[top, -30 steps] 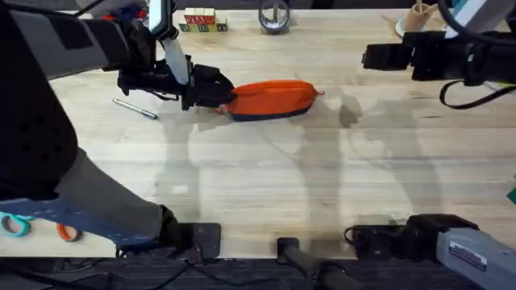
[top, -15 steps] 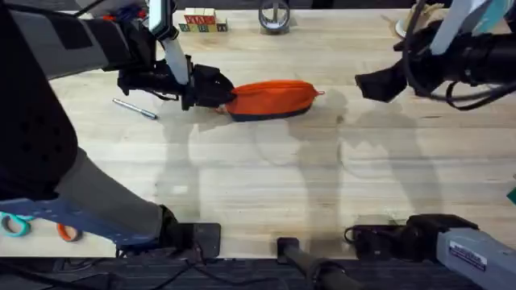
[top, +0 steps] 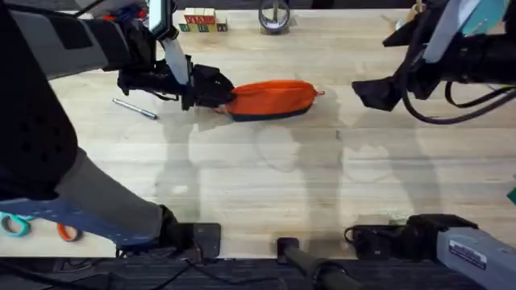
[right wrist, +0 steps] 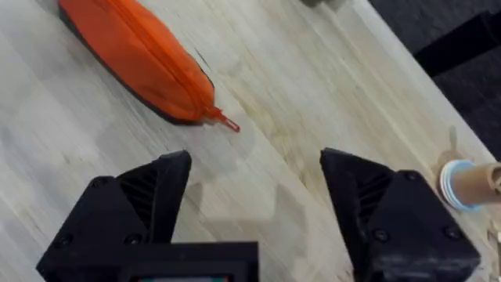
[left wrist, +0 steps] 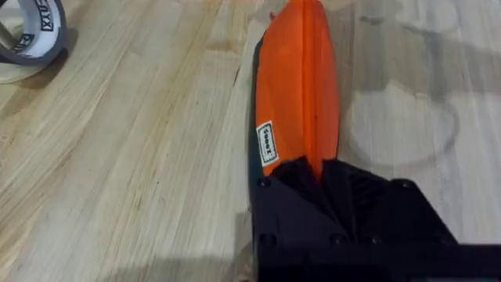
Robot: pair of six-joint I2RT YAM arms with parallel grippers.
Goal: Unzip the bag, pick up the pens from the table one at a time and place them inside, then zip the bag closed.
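Looking down from overhead, we saw the table (top: 266, 185), pale planks with soft shadows across it. Along its far edge sat a roll of tape (top: 274, 16) and a row of lettered blocks (top: 201, 22); teal and orange rings (top: 40, 228) lay at the near left corner.

The bag (top: 272, 99) lay lengthwise on the far half of the table, orange above its dark base, its small pull (top: 321, 93) pointing toward the right arm. One silver-grey pen (top: 134, 108) rested on the wood just left of the left arm's wrist, apart from the bag.

The left gripper (top: 222, 90) reached in from the left, low over the table, and its black fingers were clamped on the bag's left end; the left wrist view showed the orange fabric (left wrist: 297, 86) pinched between them. The right gripper (top: 372, 93) hung above the table to the right of the bag, near the pull yet not touching it, fingers (right wrist: 153, 196) spread wide with nothing between them.
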